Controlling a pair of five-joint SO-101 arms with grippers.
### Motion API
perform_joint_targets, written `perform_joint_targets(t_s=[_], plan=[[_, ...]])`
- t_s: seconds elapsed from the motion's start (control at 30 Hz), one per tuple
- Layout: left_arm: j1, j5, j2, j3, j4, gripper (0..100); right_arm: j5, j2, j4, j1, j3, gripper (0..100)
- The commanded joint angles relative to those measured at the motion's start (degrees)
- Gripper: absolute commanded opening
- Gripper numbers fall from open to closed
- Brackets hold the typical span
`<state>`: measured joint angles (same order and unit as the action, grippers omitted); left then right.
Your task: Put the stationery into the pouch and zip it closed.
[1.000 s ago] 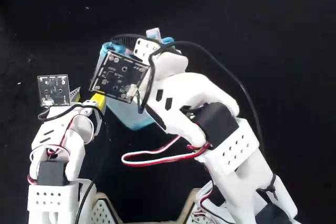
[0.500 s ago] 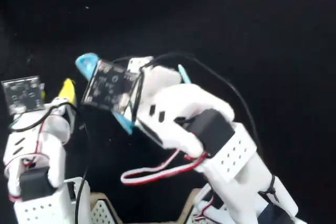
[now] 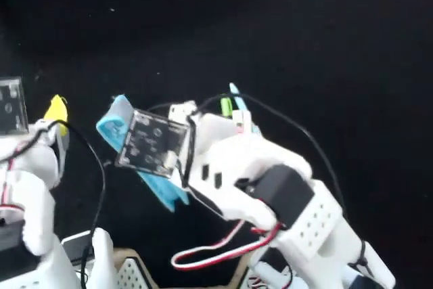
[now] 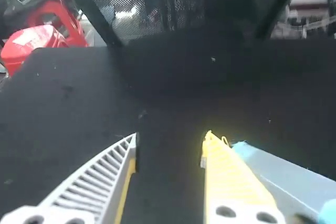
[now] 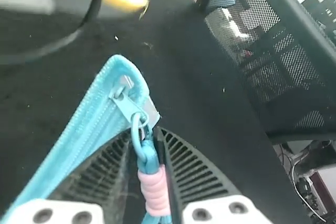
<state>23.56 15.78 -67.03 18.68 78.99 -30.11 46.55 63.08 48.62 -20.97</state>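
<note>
Right gripper [image 5: 150,136] clamped on the zip pull [image 5: 142,140] at the corner of the blue pouch [image 3: 157,187], which sits between the arms; left gripper [image 4: 169,148] spread and empty, just beside the pouch.

pouch [image 3: 116,121]: partly hidden under right arm [image 3: 270,187] | left arm [image 3: 27,187]: cut by edge

Black table [image 3: 352,45]; dark mesh panel [image 4: 168,3] behind, red object [image 4: 31,38] beside, daylight beyond
</note>
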Motion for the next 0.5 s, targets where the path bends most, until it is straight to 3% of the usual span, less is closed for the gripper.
perform_joint_targets(t_s=[0.0,0.2,0.47], plan=[[-0.84,7.12,10.11,-22.20,9.23,21,0.44,5.05,-3.16,0.09,-4.26,1.0],[-9.89,11.78,18.37,-38.29,22.33,21,0.44,10.95,-10.99,0.09,-15.16,1.0],[-20.00,13.71,18.99,-35.03,21.80,21,0.53,15.52,-16.00,0.09,-23.43,1.0]])
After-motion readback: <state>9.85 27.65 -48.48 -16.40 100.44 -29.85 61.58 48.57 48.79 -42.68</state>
